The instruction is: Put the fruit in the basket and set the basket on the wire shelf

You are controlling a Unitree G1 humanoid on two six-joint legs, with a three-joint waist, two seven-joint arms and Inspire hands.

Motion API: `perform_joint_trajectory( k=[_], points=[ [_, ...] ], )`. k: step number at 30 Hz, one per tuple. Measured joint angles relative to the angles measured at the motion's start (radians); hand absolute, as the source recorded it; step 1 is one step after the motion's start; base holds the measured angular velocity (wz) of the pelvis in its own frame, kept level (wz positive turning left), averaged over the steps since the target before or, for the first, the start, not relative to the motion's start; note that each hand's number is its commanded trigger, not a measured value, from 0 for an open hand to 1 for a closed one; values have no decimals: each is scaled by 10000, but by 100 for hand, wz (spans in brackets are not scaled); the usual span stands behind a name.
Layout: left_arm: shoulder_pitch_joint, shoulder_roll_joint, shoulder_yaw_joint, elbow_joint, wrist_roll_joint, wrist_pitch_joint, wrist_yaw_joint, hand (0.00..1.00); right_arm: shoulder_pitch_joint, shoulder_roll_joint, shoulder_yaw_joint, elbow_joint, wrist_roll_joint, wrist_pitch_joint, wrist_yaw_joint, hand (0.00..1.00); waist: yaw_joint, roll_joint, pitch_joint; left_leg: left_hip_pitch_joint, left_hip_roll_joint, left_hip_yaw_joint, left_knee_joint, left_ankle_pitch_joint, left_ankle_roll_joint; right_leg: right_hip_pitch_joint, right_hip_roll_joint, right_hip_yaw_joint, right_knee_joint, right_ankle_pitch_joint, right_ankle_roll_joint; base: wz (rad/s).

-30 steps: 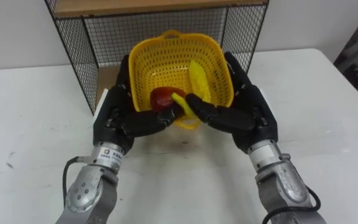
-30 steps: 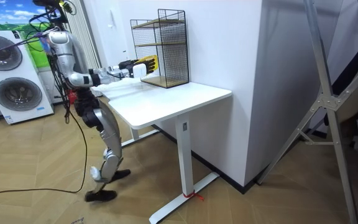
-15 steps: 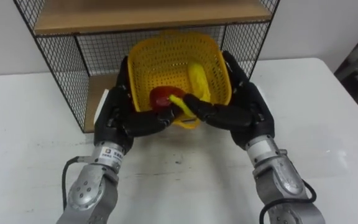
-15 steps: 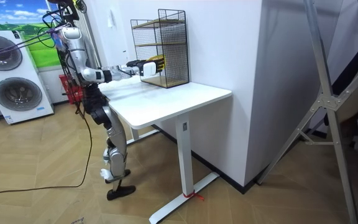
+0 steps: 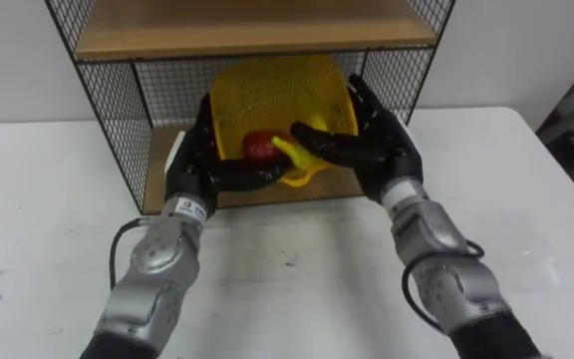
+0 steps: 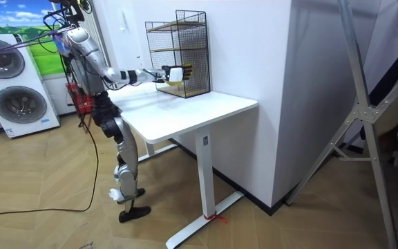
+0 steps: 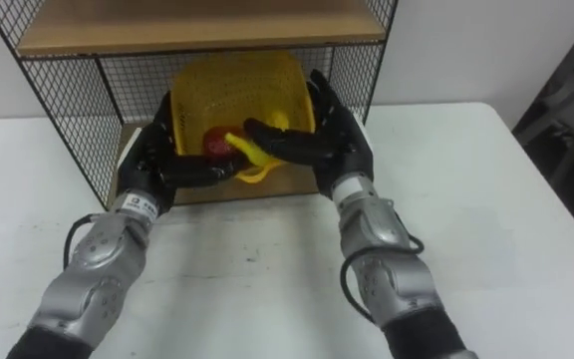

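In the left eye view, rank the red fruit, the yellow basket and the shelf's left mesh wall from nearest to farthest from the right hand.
1. The yellow basket, touching the right hand.
2. The red fruit, inside the basket, left of the hand.
3. The left mesh wall, far off at the left.

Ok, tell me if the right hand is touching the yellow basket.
Touching. The left eye view shows the right hand laid along the right wall of the yellow basket, its thumb hooked over the front rim, with no gap between them.
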Motion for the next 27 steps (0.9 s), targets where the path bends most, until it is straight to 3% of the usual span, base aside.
perform_joint_trajectory(
  k=[7,10,15,27],
  points=[
    [-760,-151,302,682,-9,867,520,0,-743,22,-165,718,479,541,-121,0,7,61,-18,49,11,-52,-85,78,-27,94,5,-104,-141,63,-35,2],
    [-1211,-110,689,734,-524,1210,644,0,-1156,13,-257,1066,648,773,-163,0,-4,174,-29,83,7,-55,-139,78,-26,124,8,-102,-174,77,-31,0],
    [-2200,-87,1213,1786,-813,1340,634,0,-2018,6,-566,2137,1024,1058,-197,0,28,305,-24,119,0,-79,-138,95,-32,158,4,-111,-173,78,-31,0],
    [-2225,-45,1444,2226,-1004,1484,633,0,-2206,10,-565,2649,1223,1088,-188,0,44,325,-36,104,-5,-97,-148,96,-33,155,-3,-140,-170,78,-31,0]
  ],
)
